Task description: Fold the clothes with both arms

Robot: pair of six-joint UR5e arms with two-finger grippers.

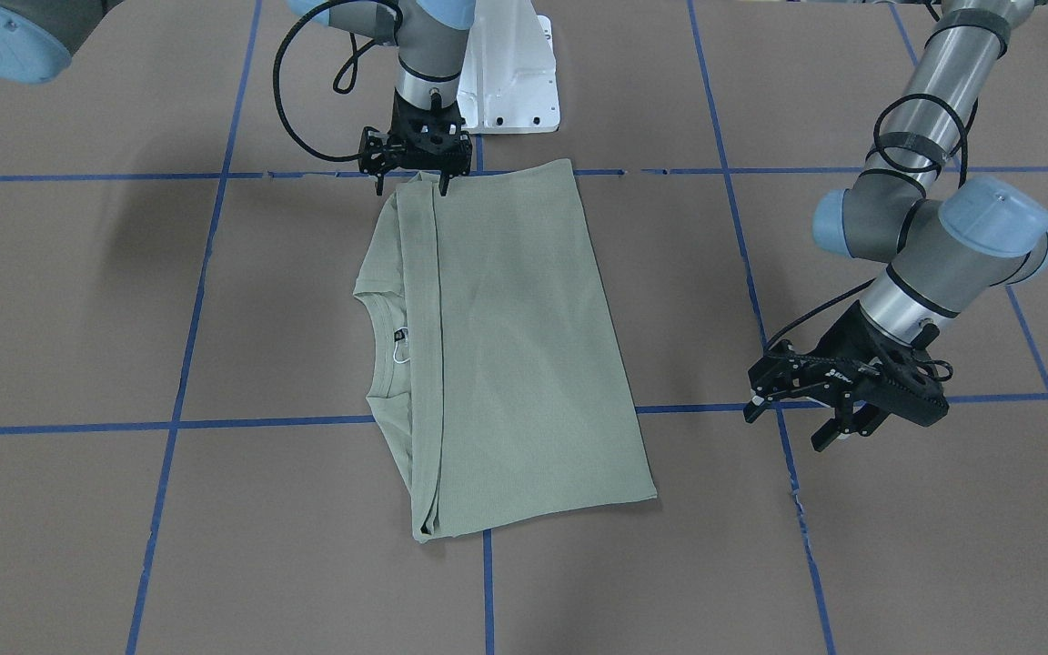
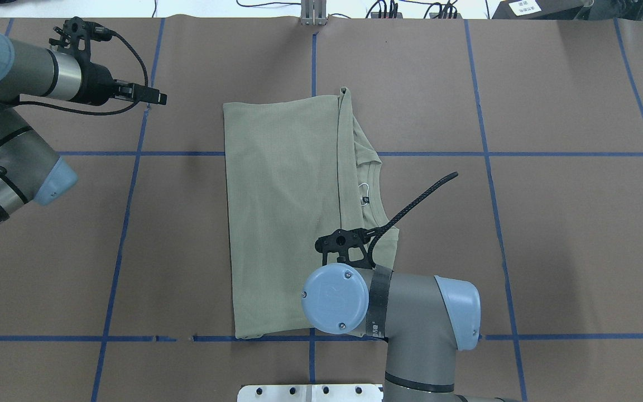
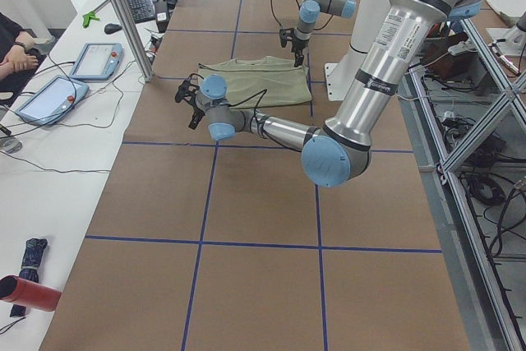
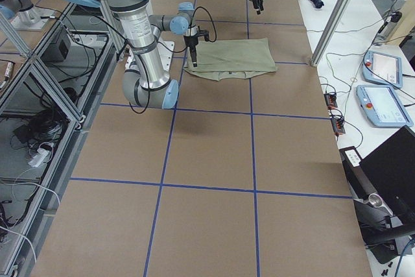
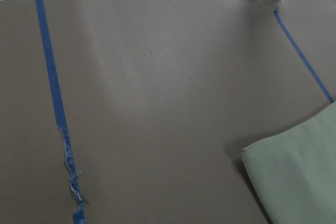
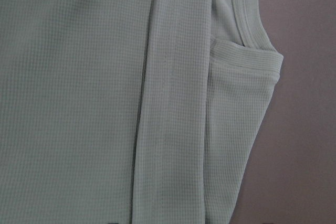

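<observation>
While shirt (image 1: 506,346) lies folded, right pincer (image 1: 411,185) gapes at its edge near pedestal (image 1: 510,73); left pincer (image 1: 788,428) spread, well apart.

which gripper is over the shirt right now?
The right gripper, open above the shirt at its robot-side end. The left gripper hangs over the table instead.

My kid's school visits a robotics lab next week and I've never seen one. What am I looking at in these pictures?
Two robot arms work at a brown table marked with blue tape lines. Four pictures come from fixed cameras: facing the robot, overhead, and at each table end. Two come from cameras on the wrists. A sage-green shirt, partly folded, lies flat. The right gripper stands open at one corner; the left gripper is open off to the side. Nothing is held.
</observation>
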